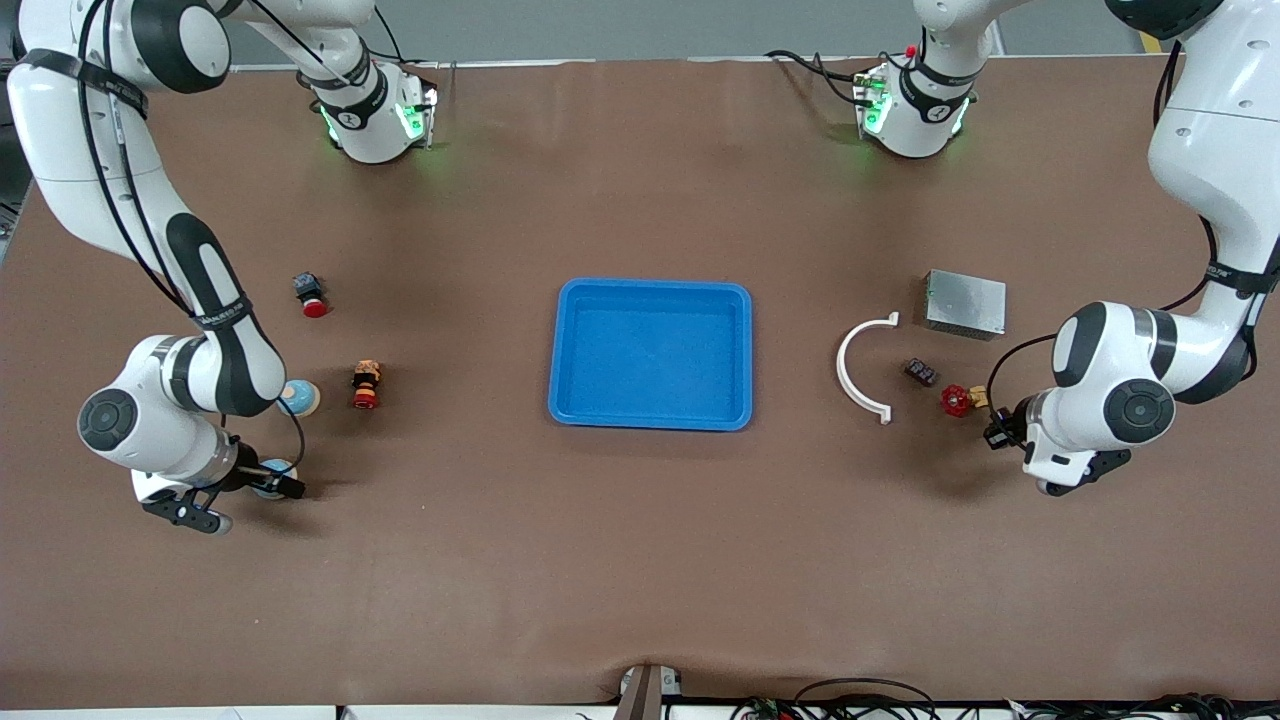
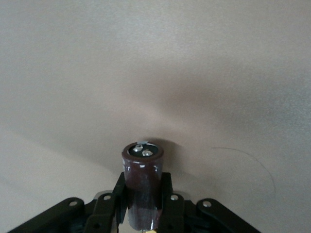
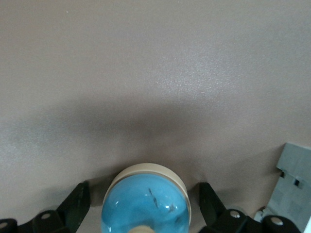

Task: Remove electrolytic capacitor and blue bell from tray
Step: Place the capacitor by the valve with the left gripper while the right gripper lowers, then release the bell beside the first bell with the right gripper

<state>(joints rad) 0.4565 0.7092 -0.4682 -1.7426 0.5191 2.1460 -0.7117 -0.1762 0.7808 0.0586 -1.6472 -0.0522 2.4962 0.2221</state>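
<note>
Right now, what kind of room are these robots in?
Probably a robot lab: two white arms bolted to a brown-covered table, a shallow blue plastic tray in the middle, and small parts like a grey metal box set around it.

White arms, black joints, seemingly black cables

left arm: bent low, elbow up | left gripper [image 2: 142, 206]: fingers clamped, something held | right arm: bent low | right gripper [image 3: 143, 206]: fingers spread wide, gripping nothing
</note>
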